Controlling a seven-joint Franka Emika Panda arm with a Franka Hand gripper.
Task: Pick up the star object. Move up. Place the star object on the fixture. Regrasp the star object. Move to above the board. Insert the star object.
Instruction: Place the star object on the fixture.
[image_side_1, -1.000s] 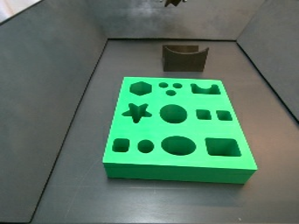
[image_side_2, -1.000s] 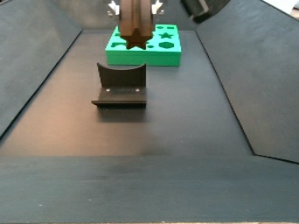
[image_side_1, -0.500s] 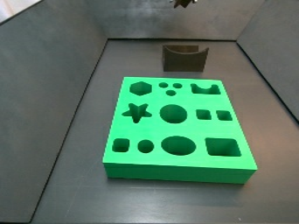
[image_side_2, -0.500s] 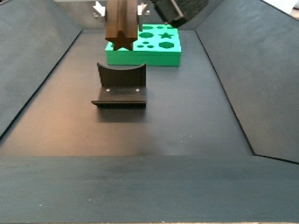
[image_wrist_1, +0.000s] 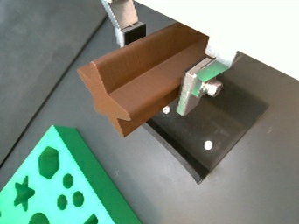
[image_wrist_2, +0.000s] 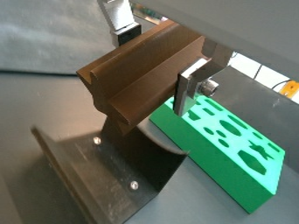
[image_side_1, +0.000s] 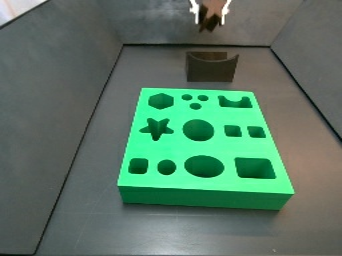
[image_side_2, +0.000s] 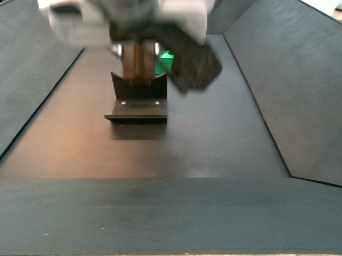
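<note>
In both wrist views the hand (image_wrist_1: 163, 63) is closed on the star object (image_wrist_1: 142, 74), the silver fingers (image_wrist_1: 194, 83) pressed against its ridged sides so that the brown prism's long axis runs crosswise between the plates and sticks out past them. Below it lies the fixture (image_wrist_1: 216, 140), whose dark base plate shows directly under the held piece, so the coming move looks like a straight descent into its notch. The board (image_wrist_2: 230, 142) lies beyond the fixture, well apart from the hand. In a side view the hand (image_side_1: 210, 12) hangs just above the fixture (image_side_1: 210, 66) at the far end of the dark floor, behind the board (image_side_1: 203, 150). In a side view blurred by motion, the star object (image_side_2: 138, 60) sits right over the fixture (image_side_2: 136, 103); whether they touch cannot be told. Grey walls close in on both sides, leaving little lateral room.
</note>
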